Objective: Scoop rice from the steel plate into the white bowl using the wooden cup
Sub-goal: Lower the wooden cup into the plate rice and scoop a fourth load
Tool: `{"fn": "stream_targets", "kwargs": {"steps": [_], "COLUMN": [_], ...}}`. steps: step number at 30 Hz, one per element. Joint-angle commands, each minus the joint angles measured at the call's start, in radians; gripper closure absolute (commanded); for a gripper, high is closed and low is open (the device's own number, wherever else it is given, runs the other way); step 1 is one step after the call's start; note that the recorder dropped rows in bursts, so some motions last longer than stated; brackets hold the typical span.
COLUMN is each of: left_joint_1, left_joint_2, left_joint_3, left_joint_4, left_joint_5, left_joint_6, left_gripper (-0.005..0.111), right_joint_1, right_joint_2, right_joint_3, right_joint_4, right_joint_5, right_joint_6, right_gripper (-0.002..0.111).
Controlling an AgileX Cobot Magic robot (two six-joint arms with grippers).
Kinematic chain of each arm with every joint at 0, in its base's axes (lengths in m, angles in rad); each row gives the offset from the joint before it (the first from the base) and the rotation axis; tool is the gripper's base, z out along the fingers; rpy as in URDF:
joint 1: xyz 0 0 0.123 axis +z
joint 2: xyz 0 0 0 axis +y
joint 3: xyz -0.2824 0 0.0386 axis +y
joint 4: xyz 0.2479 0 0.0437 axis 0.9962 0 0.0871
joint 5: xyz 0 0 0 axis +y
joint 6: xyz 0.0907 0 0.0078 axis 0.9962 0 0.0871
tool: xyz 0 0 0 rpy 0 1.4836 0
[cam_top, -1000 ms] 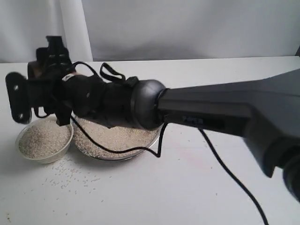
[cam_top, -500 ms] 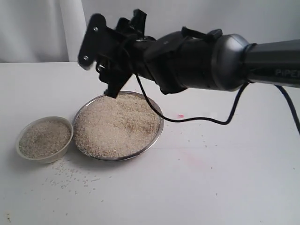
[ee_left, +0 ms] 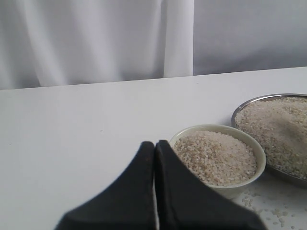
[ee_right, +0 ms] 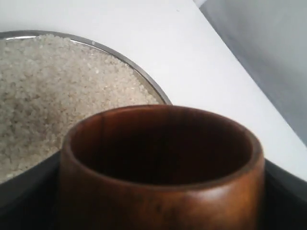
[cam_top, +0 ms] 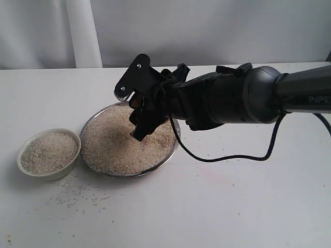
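I am looking at the right gripper (cam_top: 140,118) hanging over the steel plate (cam_top: 177,138), low above the rice (cam_top: 111,150) heaped in it. Its jaws are standing wide and clamping the wooden cup (ee_right: 160,191) from both sides. In the right wrist view the cup's round mouth and dark inside are facing the camera, with the plate's rim and the rice lying beyond it. From the exterior view only a sliver of reddish wood is showing between the black fingers. I cannot tell whether the lower fingertip is touching the grains.

The left gripper (ee_left: 154,149) is sitting with its two fingers pressed flat together, gripping nothing. It is pointing toward the white bowl (ee_left: 241,188).

The bowl is resting on the white table (cam_top: 217,212) just beside the plate, on the left side of the exterior view, and it is holding rice nearly to its rim. Loose grains (cam_top: 77,194) are lying scattered on the table in front of both vessels.
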Motion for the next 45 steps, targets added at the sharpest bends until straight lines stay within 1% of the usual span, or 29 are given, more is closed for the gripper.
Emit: {"fn": "stream_targets", "kwargs": {"steps": [1,4,9,12,15,18,20,22,23,28,32,36,45], "left_joint_1": [-0.003,-0.003,-0.003,-0.003,-0.003,-0.003,-0.003,-0.003,-0.003,-0.003,-0.003,-0.003,-0.003], "left_joint_2": [0.0,0.0,0.0,0.0,0.0,0.0,0.0,0.0,0.0,0.0,0.0,0.0,0.0], "left_joint_3": [0.002,0.002,0.002,0.002,0.002,0.002,0.002,0.002,0.002,0.002,0.002,0.002,0.002], "left_joint_4": [-0.008,-0.008,-0.008,-0.008,-0.008,-0.008,-0.008,-0.008,-0.008,-0.008,-0.008,-0.008,-0.008], "left_joint_5": [-0.011,-0.011,-0.011,-0.011,-0.011,-0.011,-0.011,-0.011,-0.011,-0.011,-0.011,-0.011,-0.011], "left_joint_6": [-0.005,-0.005,-0.005,-0.005,-0.005,-0.005,-0.005,-0.005,-0.005,-0.005,-0.005,-0.005,-0.005], "left_gripper": [0.107,0.107,0.107,0.107,0.107,0.107,0.107,0.107,0.107,0.107,0.107,0.107,0.107], "right_joint_1": [0.003,0.003,-0.003,-0.012,-0.014,-0.014,-0.014,-0.014,-0.014,-0.038,-0.047,-0.047,-0.045], "right_joint_2": [-0.017,-0.017,-0.017,-0.017,-0.017,-0.013,-0.002,0.015,0.025,0.032,0.032,0.032,0.032], "right_joint_3": [0.008,0.008,0.003,0.003,0.003,0.003,0.003,0.003,0.003,0.003,0.003,0.003,0.003], "right_joint_4": [0.065,0.055,-0.026,-0.134,-0.303,-0.489,-0.572,-0.562,-0.525,-0.238,-0.103,-0.097,-0.091], "right_joint_5": [-0.085,-0.104,-0.095,-0.091,-0.083,-0.006,0.039,0.065,0.065,0.112,0.068,0.058,0.151], "right_joint_6": [-0.013,-0.013,-0.013,-0.013,-0.013,-0.013,-0.013,-0.013,-0.013,-0.013,-0.013,-0.013,-0.01], "right_gripper": [0.108,0.108,0.108,0.108,0.108,0.108,0.108,0.108,0.108,0.108,0.108,0.108,0.108]}}
